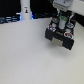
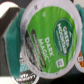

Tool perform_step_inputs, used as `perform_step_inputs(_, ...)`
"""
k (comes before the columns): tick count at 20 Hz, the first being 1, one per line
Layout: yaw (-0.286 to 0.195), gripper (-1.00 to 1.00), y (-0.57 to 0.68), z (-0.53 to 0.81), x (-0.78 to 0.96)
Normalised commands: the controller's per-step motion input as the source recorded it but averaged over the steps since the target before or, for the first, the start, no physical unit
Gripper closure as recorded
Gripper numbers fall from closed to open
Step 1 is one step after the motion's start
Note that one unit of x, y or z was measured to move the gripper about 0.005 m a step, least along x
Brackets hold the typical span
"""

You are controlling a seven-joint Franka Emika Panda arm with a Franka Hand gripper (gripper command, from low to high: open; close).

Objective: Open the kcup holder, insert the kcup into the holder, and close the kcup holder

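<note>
In the exterior view the black kcup holder point(image 1: 59, 36) sits on the white table towards the exterior view's right. My gripper point(image 1: 63, 22) hangs right above it, shut on the kcup point(image 1: 63, 20), a small white pod with green on it. In the wrist view the kcup's round green lid point(image 2: 49, 35) fills most of the frame, very close to the camera. Below it I see part of the holder point(image 2: 20, 70) with a round slot that holds another pod point(image 2: 26, 76), so the drawer looks open. My teal fingertips show on both sides of the lid in the wrist view.
A white bottle-like object point(image 1: 25, 10) stands at the back on the exterior view's left, in front of dark clutter along the far edge. An orange shape point(image 2: 80, 59) shows beside the lid in the wrist view. The white table point(image 1: 25, 55) spreads in front.
</note>
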Motion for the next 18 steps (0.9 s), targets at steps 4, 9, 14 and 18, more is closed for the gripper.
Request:
perform_step_inputs(4,0.002,1.00,-0.07,-0.16,-0.06)
perform_step_inputs(9,0.003,1.00,0.02,0.01,-0.01)
perform_step_inputs(14,0.003,1.00,0.12,-0.14,0.11)
perform_step_inputs(18,0.012,1.00,0.16,-0.05,0.13)
